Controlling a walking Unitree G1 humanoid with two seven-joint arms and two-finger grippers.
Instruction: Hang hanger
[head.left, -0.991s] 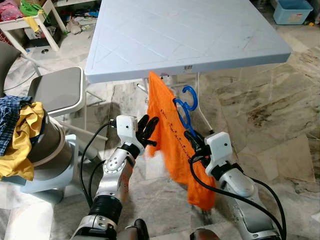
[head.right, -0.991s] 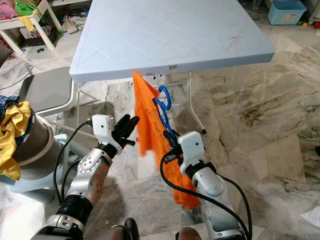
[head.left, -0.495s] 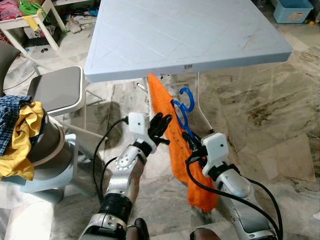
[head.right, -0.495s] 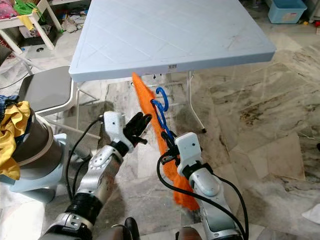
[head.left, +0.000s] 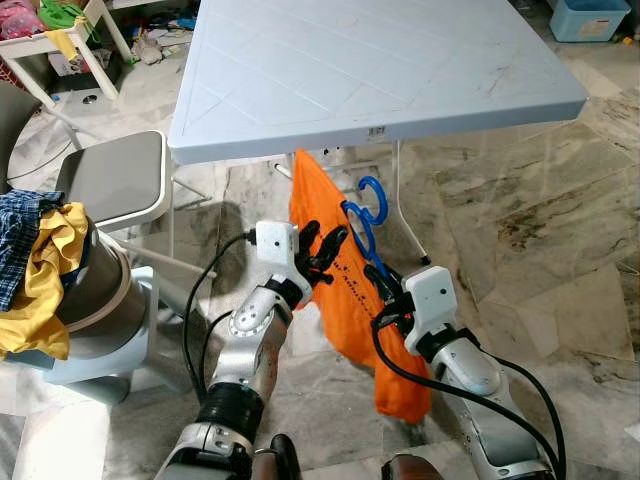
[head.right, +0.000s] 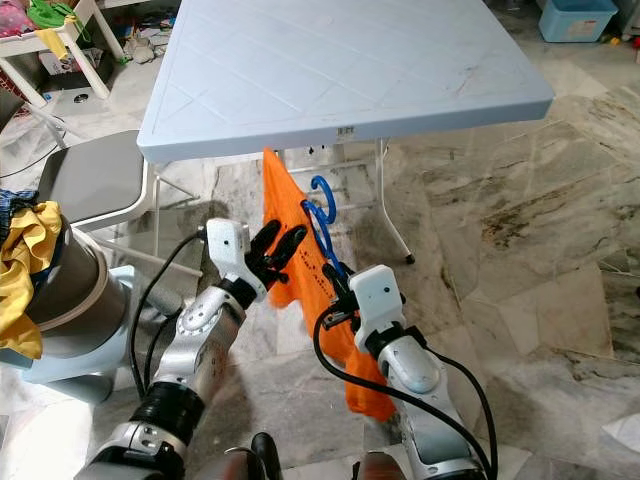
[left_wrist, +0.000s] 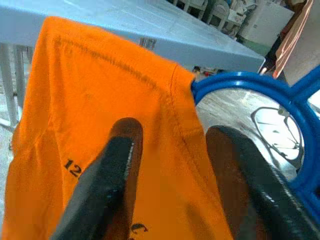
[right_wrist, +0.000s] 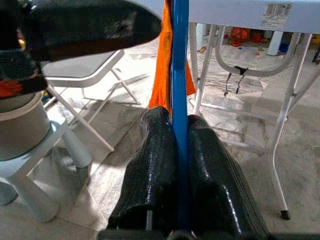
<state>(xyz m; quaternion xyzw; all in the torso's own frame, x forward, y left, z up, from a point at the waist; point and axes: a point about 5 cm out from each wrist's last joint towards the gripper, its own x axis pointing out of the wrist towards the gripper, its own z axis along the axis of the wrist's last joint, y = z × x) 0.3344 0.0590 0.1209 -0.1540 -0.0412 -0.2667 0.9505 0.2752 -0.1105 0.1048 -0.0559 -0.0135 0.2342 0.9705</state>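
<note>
Hanger (head.left: 366, 228), blue plastic, sits clamped in your right gripper (head.left: 388, 291) below the table (head.left: 380, 60) near edge. Left gripper (head.left: 322, 252), jaws spread, touches the orange shirt (head.left: 345, 300). Judged light and stiff; shirt limp. Hold the bar, hook free.

left pincer (head.left: 322, 252): you've moved it in from beside the shirt (head.left: 340, 300), fingers now spread against it | shirt: swung broader
</note>
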